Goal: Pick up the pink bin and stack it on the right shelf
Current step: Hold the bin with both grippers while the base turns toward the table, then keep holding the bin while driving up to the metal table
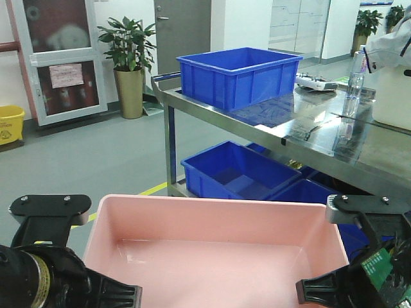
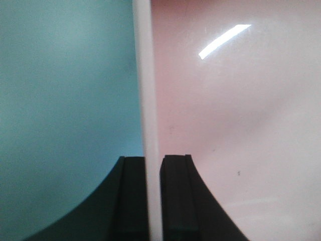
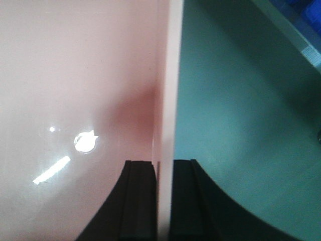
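Since each side wall is pinched only at its rim, the pink bin (image 1: 212, 256) hangs between the arms just ahead of the robot. The left gripper (image 2: 152, 168) is clenched on its left wall, the right gripper (image 3: 163, 168) on its right wall. Both arms should rise and advance together, level, so the thin plastic neither twists nor slips. Further ahead and to the right stands the right shelf (image 1: 282, 131). The bin's floor must clear its steel edge, then settle on the bare top beside the blue crate (image 1: 237, 74).
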